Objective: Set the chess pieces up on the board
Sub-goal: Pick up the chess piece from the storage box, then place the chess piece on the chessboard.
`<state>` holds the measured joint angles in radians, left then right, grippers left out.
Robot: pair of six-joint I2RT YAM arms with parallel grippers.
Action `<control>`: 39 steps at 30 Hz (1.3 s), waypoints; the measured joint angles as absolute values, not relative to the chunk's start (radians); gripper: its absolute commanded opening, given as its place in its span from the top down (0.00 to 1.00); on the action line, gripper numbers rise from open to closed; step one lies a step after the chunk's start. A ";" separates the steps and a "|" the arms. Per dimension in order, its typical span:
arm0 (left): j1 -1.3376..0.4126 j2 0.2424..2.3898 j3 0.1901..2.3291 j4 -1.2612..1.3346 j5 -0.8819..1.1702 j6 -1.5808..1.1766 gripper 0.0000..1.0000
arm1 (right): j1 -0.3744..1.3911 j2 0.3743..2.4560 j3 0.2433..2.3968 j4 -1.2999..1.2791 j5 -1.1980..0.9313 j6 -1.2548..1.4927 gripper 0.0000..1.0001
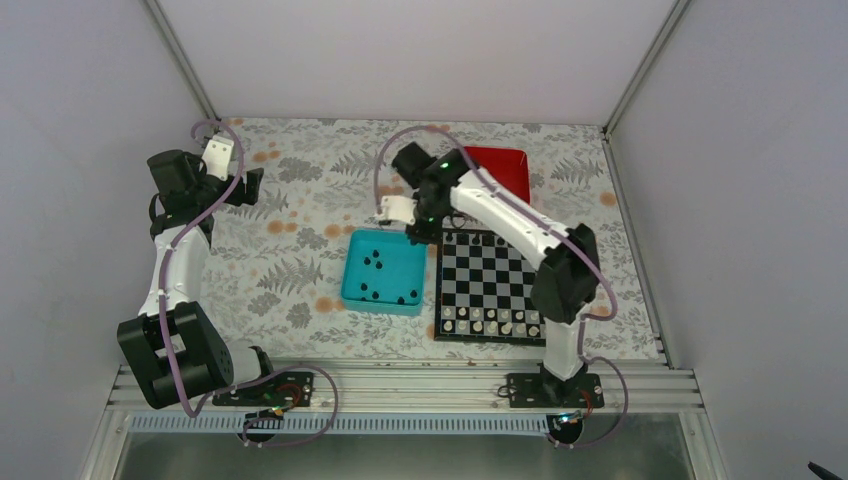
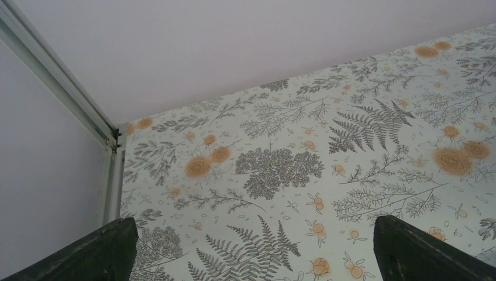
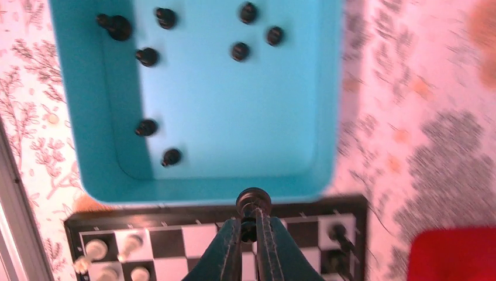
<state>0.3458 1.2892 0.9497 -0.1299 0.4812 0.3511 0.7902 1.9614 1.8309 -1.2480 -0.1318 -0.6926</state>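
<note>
**Fig.** Right jaws clenched on a black chess piece (image 3: pixel 253 203) at the board (image 3: pixel 175 214) edge nearest the teal tray (image 3: pixel 205 188); left jaws released above the flowered surface (image 2: pixel 281 170). Risk: the narrow grip lets the piece tilt, so it may topple on release.

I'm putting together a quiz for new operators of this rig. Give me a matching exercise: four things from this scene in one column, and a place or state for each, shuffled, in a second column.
Column one
1. teal tray
2. red tray
3. left pincer
4. right pincer

Column two
A. shut on a black chess piece
B. open above the floral tablecloth
C. beside the left side of the board, with loose black pieces inside
D. beyond the board's far edge

Pairs: 1-C, 2-D, 3-B, 4-A
</note>
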 measured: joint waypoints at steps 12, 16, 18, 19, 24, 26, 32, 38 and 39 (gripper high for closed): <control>0.346 1.289 0.950 -0.130 0.483 0.351 0.00 | 0.559 1.880 1.702 -1.250 -0.113 -0.702 0.87; 0.346 1.289 0.950 -0.130 0.484 0.351 0.00 | 0.549 1.909 1.669 -1.234 -0.118 -0.706 0.86; 0.346 1.289 0.950 -0.130 0.484 0.351 0.00 | 0.550 1.931 1.669 -1.216 -0.121 -0.706 0.86; 0.346 1.289 0.950 -0.130 0.484 0.351 0.00 | 0.550 1.945 1.669 -1.206 -0.123 -0.707 0.86; 0.346 1.289 0.950 -0.130 0.484 0.351 0.00 | 0.549 2.021 1.671 -1.182 -0.131 -0.710 0.86; 0.346 1.289 0.950 -0.130 0.484 0.351 0.00 | 0.548 2.050 1.675 -1.179 -0.134 -0.711 0.86; 0.347 1.289 0.950 -0.130 0.484 0.351 0.00 | 0.548 2.052 1.681 -1.184 -0.142 -0.714 0.83; 0.347 1.289 0.950 -0.130 0.484 0.351 0.00 | 0.548 1.984 1.595 -1.176 -0.141 -0.711 0.79; 0.347 1.289 0.950 -0.130 0.484 0.351 0.00 | 0.548 1.974 1.575 -1.174 -0.140 -0.710 0.79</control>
